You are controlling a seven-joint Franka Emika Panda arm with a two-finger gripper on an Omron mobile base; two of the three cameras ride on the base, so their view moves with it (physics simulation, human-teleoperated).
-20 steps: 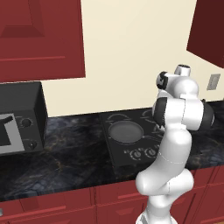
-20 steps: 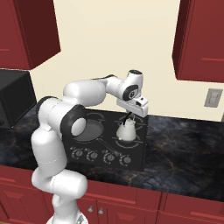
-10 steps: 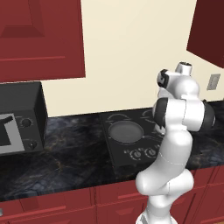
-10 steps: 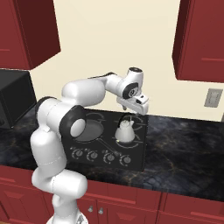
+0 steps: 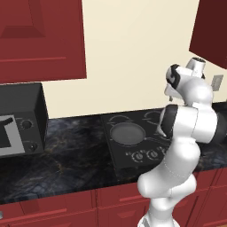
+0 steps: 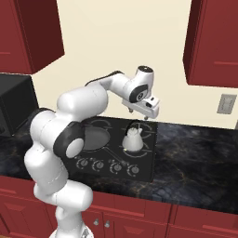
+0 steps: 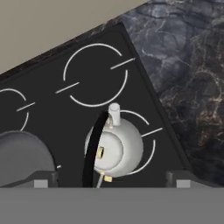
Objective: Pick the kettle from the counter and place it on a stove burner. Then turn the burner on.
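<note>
White and dark, the gripper (image 6: 145,115) hangs in the air with its jaws spread wide. It holds nothing and touches nothing. In the hand view its two dark finger tips (image 7: 43,179) stand far apart at the bottom, one on each side of the kettle.

On the left of the room a black microwave (image 5: 20,119) sits on the counter (image 5: 66,159). The counter is dark stone with pale veins, and it has red cabinet fronts (image 6: 139,218) below it. More red cabinets (image 5: 40,40) hang on the cream wall (image 6: 121,42) above.

Next comes the smooth black cooktop (image 6: 148,160), set into the counter. A flat grey round pan (image 6: 95,138) lies on its front left burner. A row of knobs (image 6: 107,165) runs along the cooktop's front edge.

The kettle (image 6: 133,139) stands upright on the front right burner, just beside the pan and close to the cooktop's right edge. It is off-white and pear shaped, with a thin black handle (image 7: 92,146) arching over it. The kettle sits right under the open gripper, with a clear gap of air between them.

Farther right the dark counter goes on, and a grey wall switch (image 6: 226,103) sits on the wall above it.
</note>
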